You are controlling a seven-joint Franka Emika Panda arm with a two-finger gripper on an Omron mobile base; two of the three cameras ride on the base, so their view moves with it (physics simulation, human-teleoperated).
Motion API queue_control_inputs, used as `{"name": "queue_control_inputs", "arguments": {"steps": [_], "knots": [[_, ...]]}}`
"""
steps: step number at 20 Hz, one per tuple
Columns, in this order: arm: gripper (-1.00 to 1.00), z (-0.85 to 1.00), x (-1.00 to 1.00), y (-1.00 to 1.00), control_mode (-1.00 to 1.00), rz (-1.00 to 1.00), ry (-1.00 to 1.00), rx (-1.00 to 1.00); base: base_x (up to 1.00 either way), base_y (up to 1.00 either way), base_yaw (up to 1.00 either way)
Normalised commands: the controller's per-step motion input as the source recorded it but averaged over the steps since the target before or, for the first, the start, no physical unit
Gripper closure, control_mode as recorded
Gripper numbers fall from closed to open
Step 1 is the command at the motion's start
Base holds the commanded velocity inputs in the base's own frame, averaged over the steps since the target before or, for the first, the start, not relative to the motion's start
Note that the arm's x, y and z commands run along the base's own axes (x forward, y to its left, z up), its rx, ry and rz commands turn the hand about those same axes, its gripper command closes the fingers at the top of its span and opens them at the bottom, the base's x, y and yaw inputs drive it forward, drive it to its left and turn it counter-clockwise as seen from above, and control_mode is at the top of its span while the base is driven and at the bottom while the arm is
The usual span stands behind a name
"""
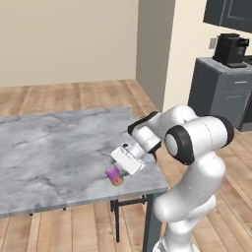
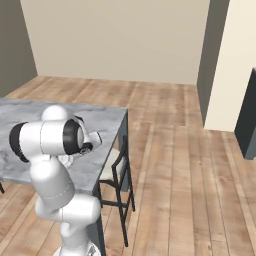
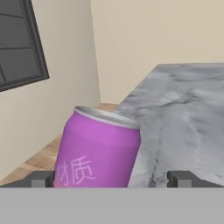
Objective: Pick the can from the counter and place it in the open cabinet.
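The purple-magenta can [image 1: 115, 174] leans tipped on the marble counter [image 1: 59, 147] close to its near right corner. My gripper [image 1: 119, 169] reaches down and left to it from the arm. In the hand view the can [image 3: 98, 151], with its pale top and white lettering, sits between the two dark fingertips [image 3: 181, 178]. The left tip is against the can's side, while a gap of bare marble separates the right tip from it. The gripper [image 3: 113, 178] is open around the can. The dark grey wall cabinet [image 1: 229, 12] hangs at the upper right, far from the counter.
A black coffee machine [image 1: 230, 49] stands on a grey base cabinet [image 1: 221, 91] at the right. A dark-framed chair [image 2: 117, 170] is tucked under the counter's edge [image 2: 107, 120]. A wall pillar [image 1: 153, 49] rises behind the counter. Wooden floor [image 2: 175, 150] stretches to the right.
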Motion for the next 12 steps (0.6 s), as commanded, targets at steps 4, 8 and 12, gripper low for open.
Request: {"name": "queue_control_inputs", "arguments": {"steps": [4, 8, 12], "knots": [[-1.0, -0.45, -0.45, 0.04, -1.0, 0.0, 0.0, -0.09, 0.0, 0.0, 0.0], [-1.0, -0.37, -0.26, 0.05, -1.0, 0.0, 0.05, -0.01, 0.0, 0.0, 0.0], [-1.0, -0.24, -0.02, 0.1, -1.0, 0.0, 0.1, 0.01, 0.0, 0.0, 0.0]]}}
